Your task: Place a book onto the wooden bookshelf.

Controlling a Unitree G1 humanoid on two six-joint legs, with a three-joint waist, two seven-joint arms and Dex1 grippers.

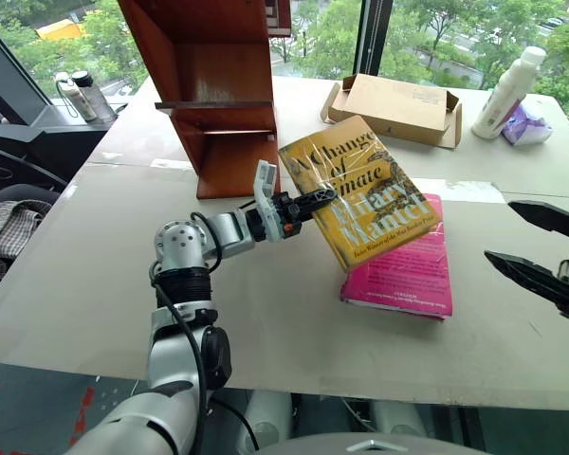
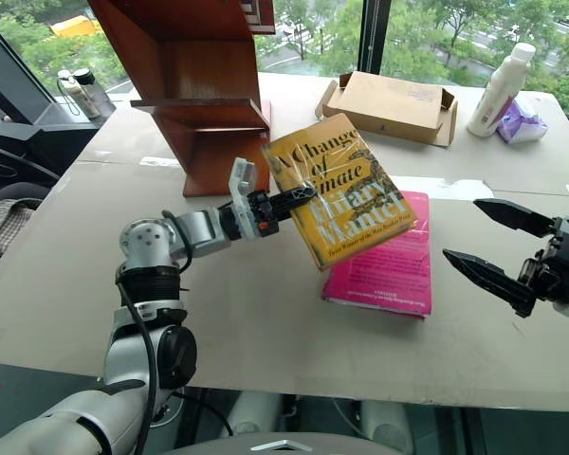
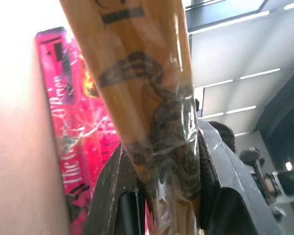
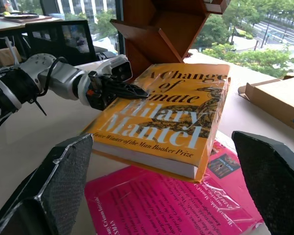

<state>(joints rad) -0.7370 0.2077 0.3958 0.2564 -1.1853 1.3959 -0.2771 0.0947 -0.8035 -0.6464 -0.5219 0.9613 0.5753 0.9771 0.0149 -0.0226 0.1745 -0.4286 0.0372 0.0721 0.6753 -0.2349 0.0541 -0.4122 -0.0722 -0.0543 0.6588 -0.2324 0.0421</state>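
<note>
Glossy-jacketed book (image 1: 365,190), polished wooden bookshelf (image 1: 213,85), matt cardboard box (image 1: 398,107).

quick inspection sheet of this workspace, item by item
surface: pale table, bare in front
job's things: yellow book lifted and tilted, one corner over the pink book; wooden bookshelf behind it
clutter: cardboard box, white bottle, crumpled purple wrapper at the far edge
grippers: left gripper shut on the yellow book's edge; right gripper open, holding nothing
cables: black cable along the left arm
surroundings: windows with trees outside
</note>
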